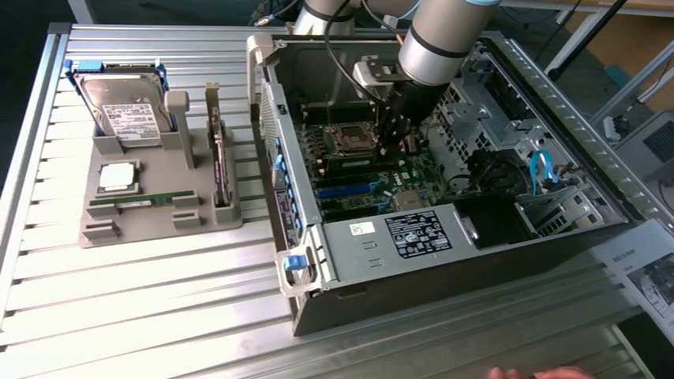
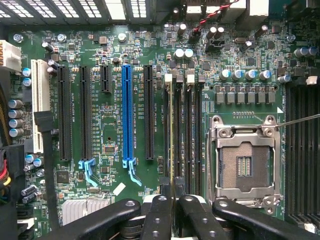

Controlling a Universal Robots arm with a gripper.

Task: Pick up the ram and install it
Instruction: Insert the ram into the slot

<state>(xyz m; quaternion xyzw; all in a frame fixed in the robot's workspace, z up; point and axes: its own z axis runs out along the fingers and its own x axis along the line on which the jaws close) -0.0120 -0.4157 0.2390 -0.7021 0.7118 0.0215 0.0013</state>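
now ram edge-on in narrow grip of end effector, lengthwise along memory slots

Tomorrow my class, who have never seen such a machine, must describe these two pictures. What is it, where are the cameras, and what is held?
The machine is a robot arm with a gripper at its end. One camera stands off the arm and sees a table with an open computer case. The other sits on the wrist and looks at the motherboard. A grey holder carries a hard drive, a processor, a dark card and a green stick. The gripper appears shut on a ram, seen edge-on, lined up with a memory slot.
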